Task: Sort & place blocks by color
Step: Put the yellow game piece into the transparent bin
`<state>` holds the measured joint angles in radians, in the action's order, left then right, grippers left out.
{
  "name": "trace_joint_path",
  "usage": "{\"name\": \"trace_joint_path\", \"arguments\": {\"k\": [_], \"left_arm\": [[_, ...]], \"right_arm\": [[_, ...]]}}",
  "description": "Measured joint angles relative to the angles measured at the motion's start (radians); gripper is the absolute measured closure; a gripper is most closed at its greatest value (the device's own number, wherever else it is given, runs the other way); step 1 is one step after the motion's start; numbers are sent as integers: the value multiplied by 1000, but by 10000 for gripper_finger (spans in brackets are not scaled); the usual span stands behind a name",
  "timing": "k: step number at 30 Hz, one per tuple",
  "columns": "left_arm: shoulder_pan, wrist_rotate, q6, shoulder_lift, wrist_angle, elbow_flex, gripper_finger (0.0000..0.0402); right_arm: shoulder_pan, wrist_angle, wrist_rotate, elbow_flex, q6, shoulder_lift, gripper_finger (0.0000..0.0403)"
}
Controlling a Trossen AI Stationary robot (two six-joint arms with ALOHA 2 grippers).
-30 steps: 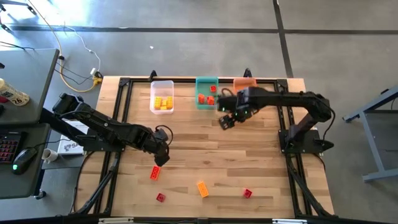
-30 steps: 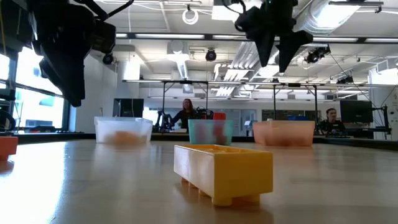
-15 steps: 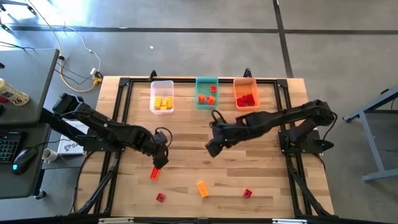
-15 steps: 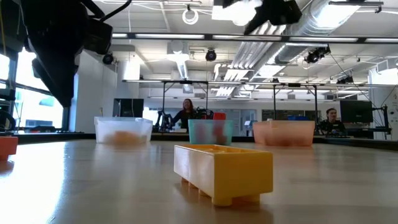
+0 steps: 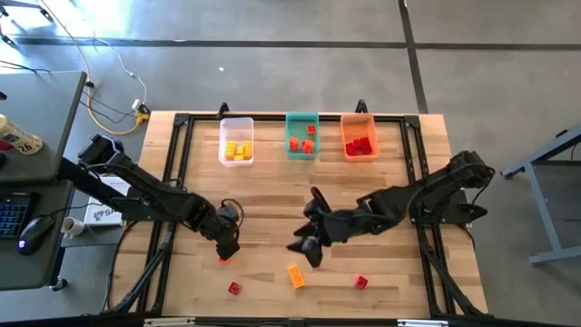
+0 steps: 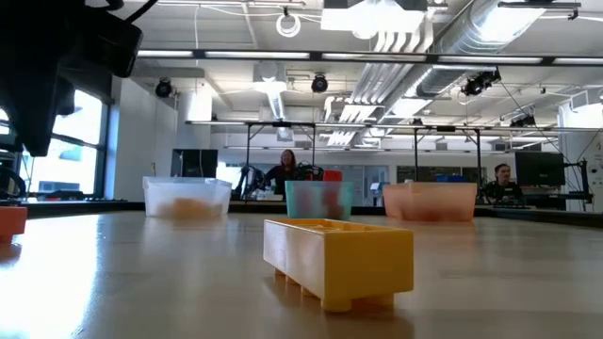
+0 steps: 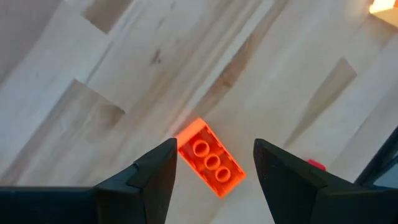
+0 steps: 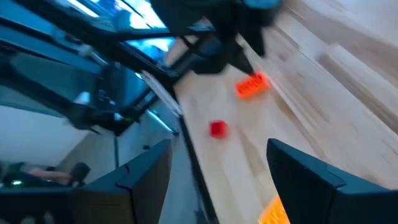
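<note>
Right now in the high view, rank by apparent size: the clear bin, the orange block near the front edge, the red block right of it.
1. Clear bin
2. Orange block
3. Red block

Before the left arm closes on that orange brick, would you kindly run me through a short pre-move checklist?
1. Left gripper open: ok.
2. Small orange studded plastic brick lined up between its fingers: ok, seen from the left wrist.
3. Brick lying flat on the wooden table, studs down: ok.
4. Fingers low enough to grip: not yet.
5. Right gripper open and apart from the left, behind the orange-yellow brick: ok.
6. Teal rectangular bin holding orange bricks, unobstructed: ok.
</note>
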<state>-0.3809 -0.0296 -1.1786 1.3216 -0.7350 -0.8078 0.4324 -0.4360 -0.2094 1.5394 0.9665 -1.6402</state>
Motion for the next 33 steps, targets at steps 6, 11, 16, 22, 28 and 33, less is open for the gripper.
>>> {"name": "trace_joint_path", "arguments": {"k": [6, 11, 16, 22, 28, 33], "left_arm": [[-67, 0, -75, 0, 0, 0, 202], [-122, 0, -136, 0, 0, 0, 202], [-172, -3, -180, 0, 0, 0, 202], [-212, -8, -229, 0, -1, 0, 202], [-224, -8, -236, 0, -1, 0, 202], [-224, -23, -243, 0, -2, 0, 202]], "right_arm": [[52, 189, -54, 0, -60, 0, 155], [84, 303, -92, 0, -115, 0, 155], [101, 305, -124, 0, -113, -1, 155], [106, 336, -127, 0, -112, -10, 155], [105, 343, -118, 0, -107, -43, 155], [106, 298, -88, 0, -49, -93, 155]]}}
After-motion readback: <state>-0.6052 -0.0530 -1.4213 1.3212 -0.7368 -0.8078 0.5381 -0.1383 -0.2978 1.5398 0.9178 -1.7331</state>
